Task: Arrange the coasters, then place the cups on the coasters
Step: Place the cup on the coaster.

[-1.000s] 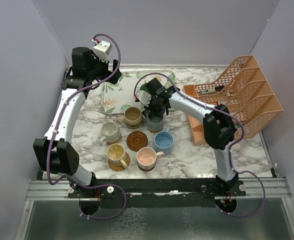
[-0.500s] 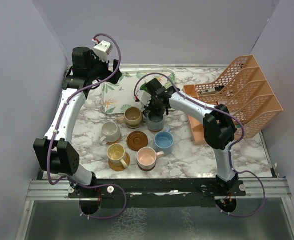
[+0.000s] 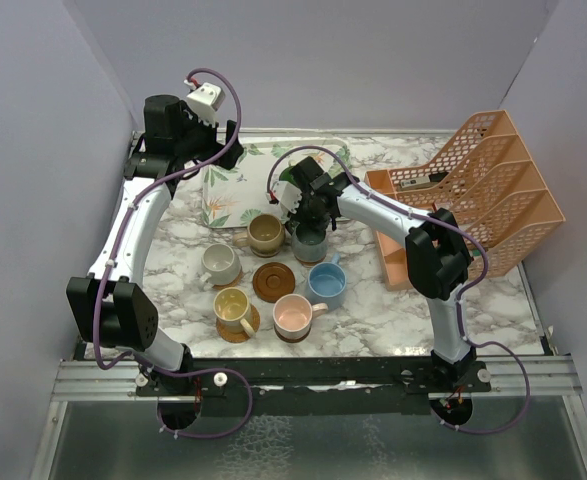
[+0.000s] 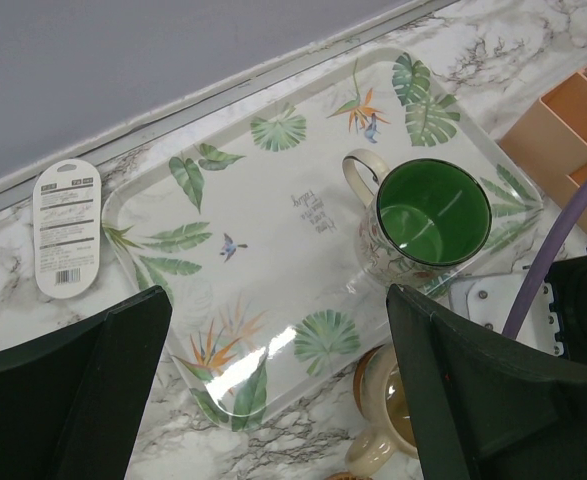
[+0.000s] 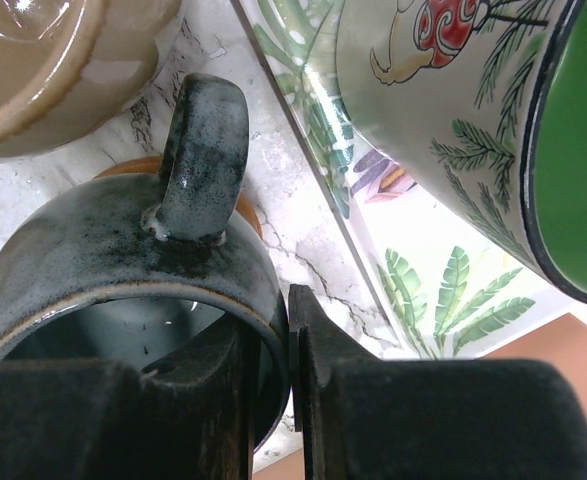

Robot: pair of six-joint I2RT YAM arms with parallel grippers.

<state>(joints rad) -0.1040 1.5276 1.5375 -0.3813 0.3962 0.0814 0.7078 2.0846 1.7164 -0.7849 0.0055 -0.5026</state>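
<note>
Leaf tray (image 4: 263,210), far edge of table (image 3: 373,310), L of centre: holds green-inside mug (image 4: 428,215), upright, near tray corner. Orange rack (image 3: 493,190) at table R edge. L hand (image 4: 273,300) wide open, empty, above tray. R arm stretched to mid-table. R hand (image 5: 288,330) pinches rim of grey-blue mug (image 5: 123,270), one finger in, one out. Mug on coaster (image 5: 245,212), just beside tray edge.
</note>
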